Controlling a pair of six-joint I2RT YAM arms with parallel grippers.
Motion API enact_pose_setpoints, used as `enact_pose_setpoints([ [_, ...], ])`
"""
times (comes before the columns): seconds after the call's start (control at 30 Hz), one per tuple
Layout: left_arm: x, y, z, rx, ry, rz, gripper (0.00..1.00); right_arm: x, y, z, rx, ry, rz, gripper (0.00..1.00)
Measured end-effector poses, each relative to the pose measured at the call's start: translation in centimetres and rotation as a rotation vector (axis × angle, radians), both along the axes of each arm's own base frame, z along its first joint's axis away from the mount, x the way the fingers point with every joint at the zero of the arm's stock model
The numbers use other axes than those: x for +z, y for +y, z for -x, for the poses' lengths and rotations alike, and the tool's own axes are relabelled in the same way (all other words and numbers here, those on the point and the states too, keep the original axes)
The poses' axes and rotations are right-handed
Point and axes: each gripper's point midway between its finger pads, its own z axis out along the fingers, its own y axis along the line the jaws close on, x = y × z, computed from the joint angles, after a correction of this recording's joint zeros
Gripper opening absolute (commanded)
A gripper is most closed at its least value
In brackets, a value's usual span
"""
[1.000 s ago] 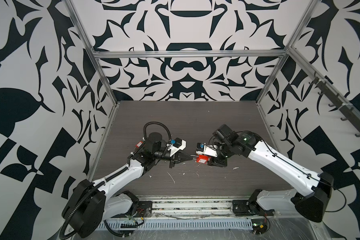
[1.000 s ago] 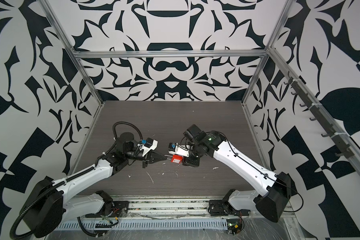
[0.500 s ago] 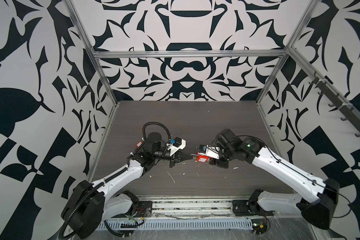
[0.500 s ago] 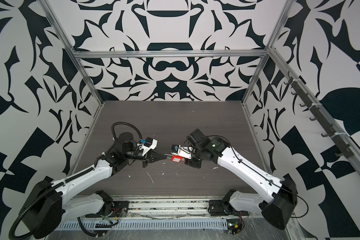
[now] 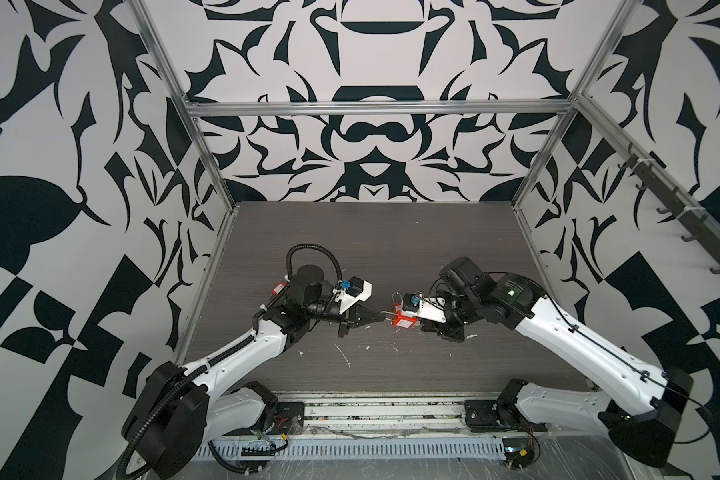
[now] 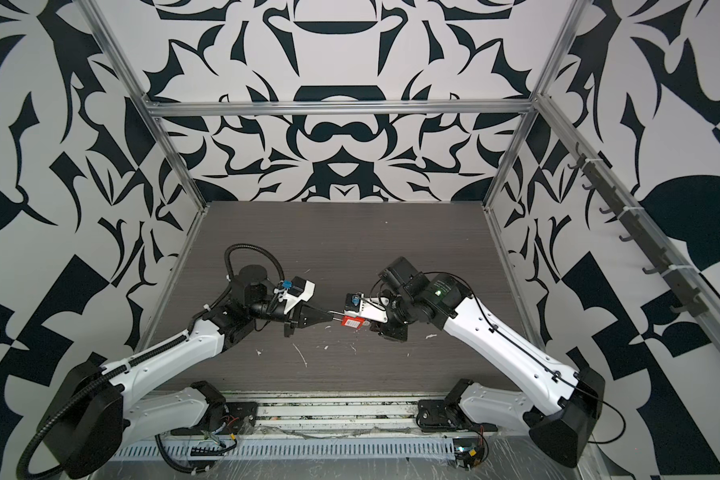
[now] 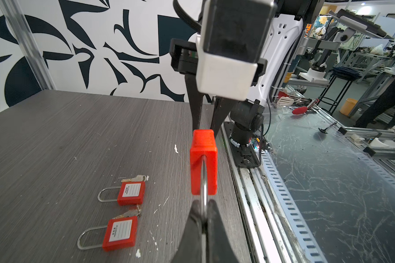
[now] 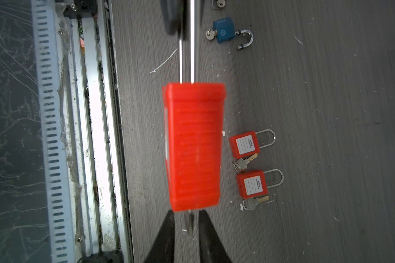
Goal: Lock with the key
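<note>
My left fingers (image 7: pixel 192 230) clamp the padlock (image 7: pixel 203 159) by its shackle (image 7: pixel 204 182) above the desk (image 7: pixel 78 136). My right fingers (image 8: pixel 165 236) sit slightly apart around the key (image 8: pixel 189 224), so I judge the turning not yet done.

Pinching the shackle (image 7: pixel 204 191) of the red padlock (image 7: pixel 203 159) with the left gripper (image 7: pixel 203 213), jaws pressed fully together on the steel. Stretching the left arm (image 5: pixel 242 353) low towards the padlock from its left in both top views, aiming straight at it. Pointing the right gripper (image 8: pixel 187 213) at the padlock's opposite end, facing the left gripper across it. Flanking the key (image 8: pixel 189 224) at that end with the right fingers (image 8: pixel 164 234), narrowly apart; not showing whether gripping it. Angling the right arm (image 5: pixel 578 345) down towards the padlock from its right
</note>
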Motion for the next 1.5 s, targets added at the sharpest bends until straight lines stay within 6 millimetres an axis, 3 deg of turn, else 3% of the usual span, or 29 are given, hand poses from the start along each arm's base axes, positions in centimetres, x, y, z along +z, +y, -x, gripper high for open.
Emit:
enact_pose_setpoints([
  [0.3, -0.5, 0.1, 0.1, -0.005, -0.014, -0.018, 0.00, -0.7, 0.8, 0.5, 0.021, 0.073, -0.009, 0.00],
  [0.57, -0.4, 0.2, 0.0, -0.008, -0.025, -0.037, 0.00, -0.8, 0.8, 0.7, 0.028, 0.069, -0.019, 0.00],
  [1.0, 0.1, 2.3, -0.5, 0.029, -0.054, -0.055, 0.00, -0.8, 1.8, 0.0, 0.050, 0.029, -0.114, 0.00],
  [1.2, 0.3, 3.2, -1.2, 0.065, -0.056, -0.060, 0.00, -3.4, -1.3, 1.2, 0.002, 0.121, -0.002, 0.00],
  [1.37, 0.2, 3.4, -1.3, 0.066, -0.054, -0.078, 0.00, -3.6, -1.8, 1.5, -0.006, 0.137, 0.020, 0.00],
  [1.5, 0.8, 3.4, -2.0, 0.071, -0.063, -0.125, 0.00, -3.7, -2.5, 0.6, -0.052, 0.100, 0.048, 0.00],
])
